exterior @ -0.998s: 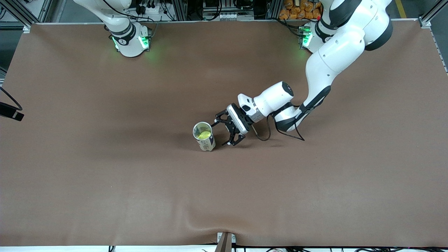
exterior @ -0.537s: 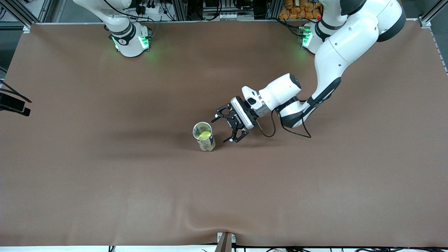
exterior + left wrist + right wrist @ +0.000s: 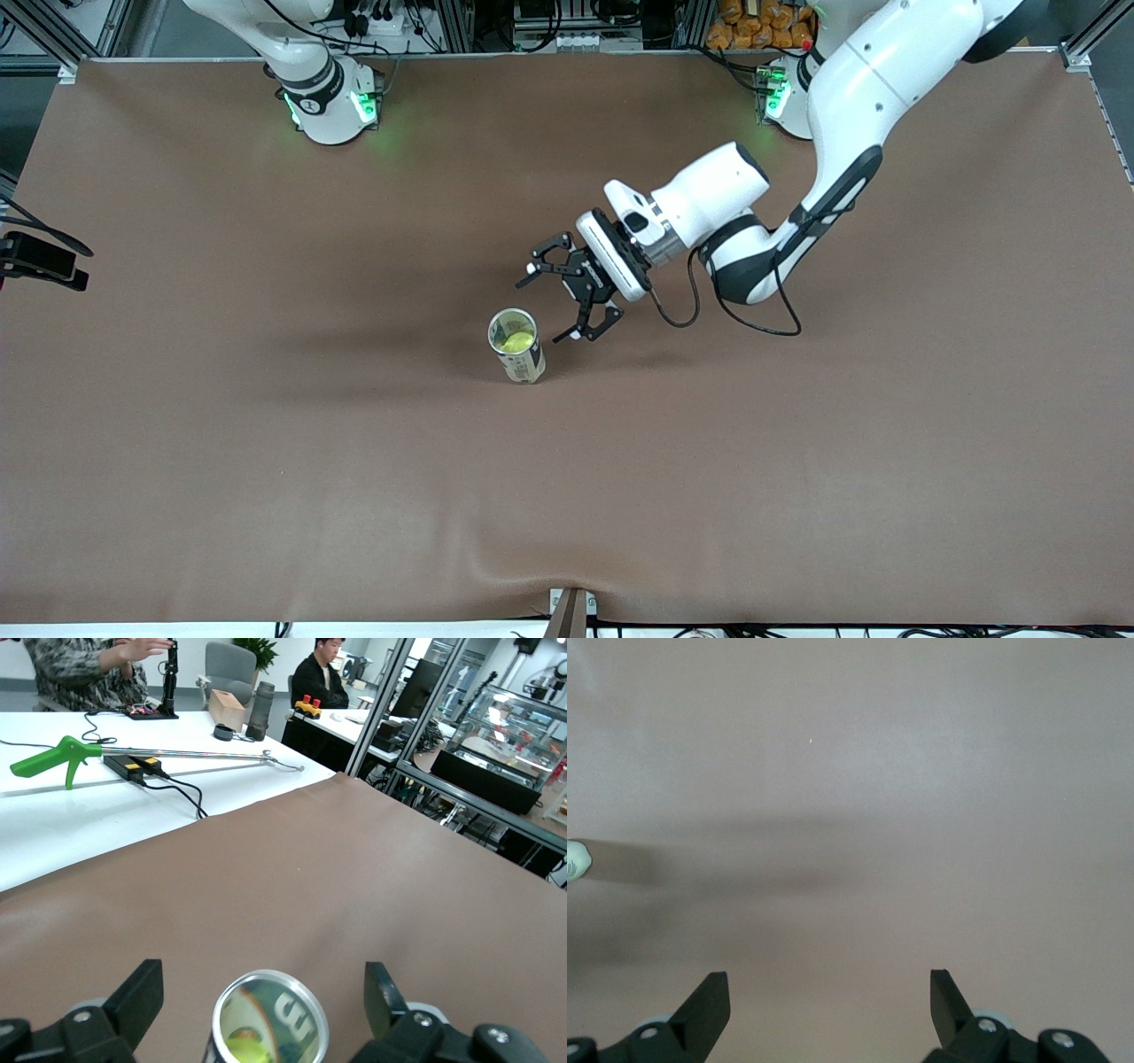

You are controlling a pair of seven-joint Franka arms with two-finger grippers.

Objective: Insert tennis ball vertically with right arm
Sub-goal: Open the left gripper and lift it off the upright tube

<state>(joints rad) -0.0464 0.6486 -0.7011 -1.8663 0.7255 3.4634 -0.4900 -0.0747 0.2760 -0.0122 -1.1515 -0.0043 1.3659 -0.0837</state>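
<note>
A: Where's the tennis ball [image 3: 516, 341]?
B: Already down inside the upright can [image 3: 517, 346], which stands mid-table; yellow felt shows through its open mouth.
A: How would it handle?
B: Likely light and springy, fuzzy enough to grip well; pinch it across the middle. The can looks light and easy to tip.
A: The grippers?
B: The left gripper [image 3: 558, 298] hangs just above the can, toward the left arm's end, fingers spread wide and empty. The right gripper [image 3: 830, 1014], also spread and empty, looks down on bare brown mat [image 3: 266, 461] well away from the can.
</note>
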